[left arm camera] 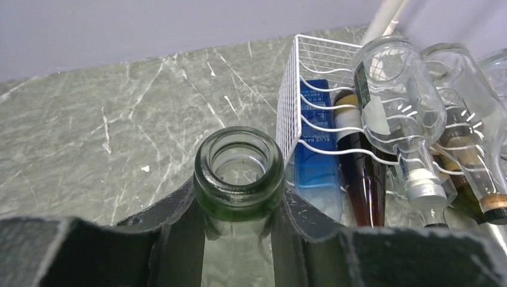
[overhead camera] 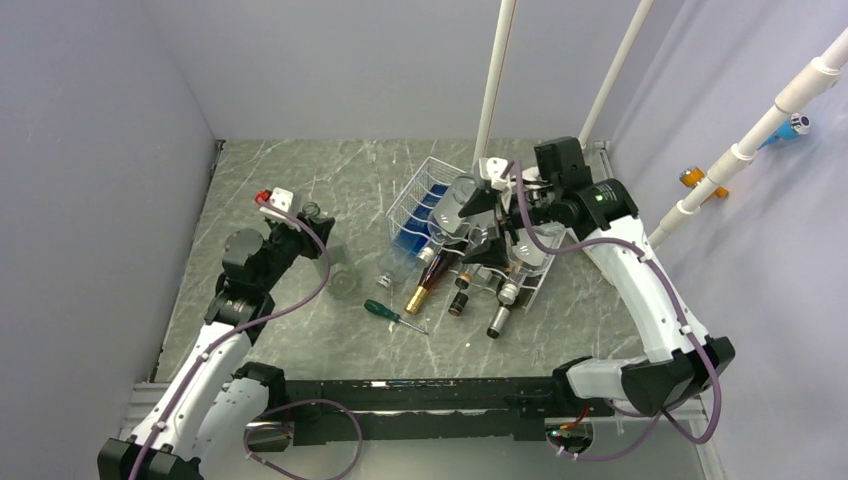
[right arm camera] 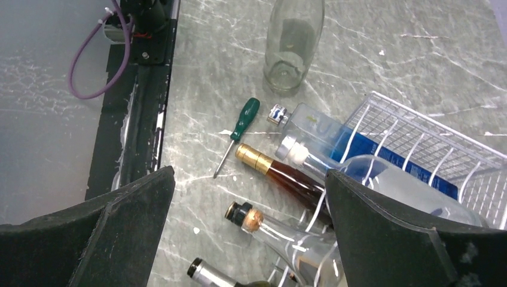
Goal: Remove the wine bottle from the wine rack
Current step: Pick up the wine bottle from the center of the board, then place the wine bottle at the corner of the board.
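A clear, green-tinted wine bottle (left arm camera: 239, 167) stands upright on the table, left of the wine rack (left arm camera: 299, 78) and apart from it. My left gripper (left arm camera: 239, 221) is shut on its neck just under the lip. From above, the bottle (overhead camera: 345, 282) sits beside the left gripper (overhead camera: 315, 218). The white wire wine rack (overhead camera: 420, 195) holds several lying bottles. My right gripper (overhead camera: 478, 225) hovers over the rack's front, open, with nothing between its fingers. In the right wrist view, the right gripper (right arm camera: 248, 233) is above bottle necks and the wine bottle (right arm camera: 293, 42) stands far off.
A brown bottle with a gold cap (overhead camera: 425, 283) and clear bottles (left arm camera: 394, 89) stick out of the rack's front. A green-handled screwdriver (overhead camera: 392, 315) lies on the table before them. A blue flat bottle (left arm camera: 317, 161) lies at the rack's left. White pipes (overhead camera: 495, 80) rise behind.
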Robot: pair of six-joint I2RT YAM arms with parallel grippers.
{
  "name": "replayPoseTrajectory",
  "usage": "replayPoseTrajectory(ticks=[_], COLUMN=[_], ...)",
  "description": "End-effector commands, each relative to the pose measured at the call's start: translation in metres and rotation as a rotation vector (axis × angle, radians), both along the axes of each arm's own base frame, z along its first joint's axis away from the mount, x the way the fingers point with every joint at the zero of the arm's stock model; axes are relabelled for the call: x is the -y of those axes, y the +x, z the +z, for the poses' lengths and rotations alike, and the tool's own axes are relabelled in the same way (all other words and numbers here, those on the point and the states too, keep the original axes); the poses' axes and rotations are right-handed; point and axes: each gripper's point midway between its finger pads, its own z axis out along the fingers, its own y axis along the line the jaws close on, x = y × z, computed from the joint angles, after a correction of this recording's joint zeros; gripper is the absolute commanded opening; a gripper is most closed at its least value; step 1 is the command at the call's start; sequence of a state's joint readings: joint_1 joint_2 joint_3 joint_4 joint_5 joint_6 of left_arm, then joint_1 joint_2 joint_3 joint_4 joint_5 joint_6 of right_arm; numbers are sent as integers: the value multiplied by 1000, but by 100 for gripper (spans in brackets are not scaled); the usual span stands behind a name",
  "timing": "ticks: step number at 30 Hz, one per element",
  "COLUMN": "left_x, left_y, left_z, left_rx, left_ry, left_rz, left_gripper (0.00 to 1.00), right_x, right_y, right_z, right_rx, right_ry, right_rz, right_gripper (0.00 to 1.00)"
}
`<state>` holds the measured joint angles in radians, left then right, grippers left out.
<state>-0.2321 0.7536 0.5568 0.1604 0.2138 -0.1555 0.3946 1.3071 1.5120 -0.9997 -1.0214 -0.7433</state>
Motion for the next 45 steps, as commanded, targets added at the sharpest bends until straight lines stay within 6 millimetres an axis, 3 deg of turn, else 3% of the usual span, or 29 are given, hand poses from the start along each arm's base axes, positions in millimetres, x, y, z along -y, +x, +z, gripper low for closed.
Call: replayPoseTrajectory(ticks=[1, 9, 15, 20, 24, 30, 35, 45], left_x=[-3, -42, -66, -85, -108, -142, -154, -193], left_y=[1, 21, 57, 99, 134, 183, 212, 262], left_z=[50, 126, 154, 175, 183, 186, 191, 170], left_rx=[118, 277, 333, 383, 410, 436, 494, 517], left_ry=[-16, 5, 11, 42, 40, 24, 66, 130], left_rz=[22, 224, 297, 351, 391, 414, 423, 543], left_gripper=[0, 0, 0, 0, 0, 0, 0, 0], right_x=[14, 47, 63, 78, 92, 97, 104, 115], right_y=[-10, -21, -11, -9, -2, 2, 7, 15], right_z=[10, 2, -9, -24, -31, -34, -38, -45], right_rx=[59, 82, 86, 76, 67, 65, 62, 48], right_ry=[75, 140, 151, 174, 196, 194, 192, 204], right_rz=[28, 10, -62, -120, -175, -191, -218, -259], right_gripper=[100, 100, 100, 100, 100, 100, 100, 100])
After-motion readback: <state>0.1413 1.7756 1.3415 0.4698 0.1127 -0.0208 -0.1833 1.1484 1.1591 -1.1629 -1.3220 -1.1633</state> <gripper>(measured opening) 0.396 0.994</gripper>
